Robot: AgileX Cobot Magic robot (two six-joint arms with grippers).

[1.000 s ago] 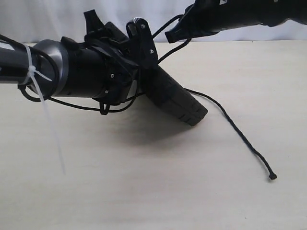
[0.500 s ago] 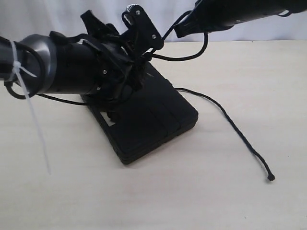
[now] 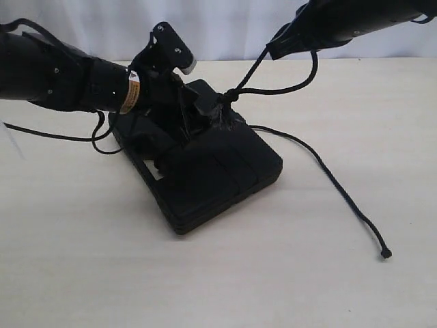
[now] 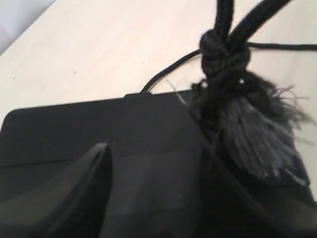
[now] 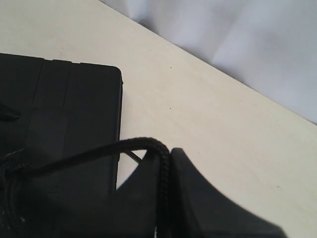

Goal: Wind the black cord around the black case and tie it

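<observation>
Judging by how things lie, the tying is begun but the wrap is not finished. The case [image 3: 212,174] lies flat at the middle of the table [image 3: 82,273], its handle slot to the left. Above its far part hangs a knot [image 3: 231,96] in the cord [image 3: 328,174], with a frayed tuft [image 4: 257,134] hanging over the lid. From the knot one strand rises, looking taut, to the right gripper [image 3: 281,46] up at the far right; its fingers are pressed together, pinching the cord. A slack loop hangs beside that strand. The rest of the cord leaves the case's far right corner and trails right and near across the table to a small end knot [image 3: 387,253], well apart from the case.

No cord shows across the near part of the lid, so I cannot tell whether any turn goes under or round the case. What seems left: carry the long free tail round the case and tie it off.

The left gripper [image 4: 154,158] hangs over the far left of the lid with its fingers spread, holding nothing; the tuft lies against one finger [image 4: 233,193].

Of containers, the case is the only one. It looks shut; its contents are hidden.
</observation>
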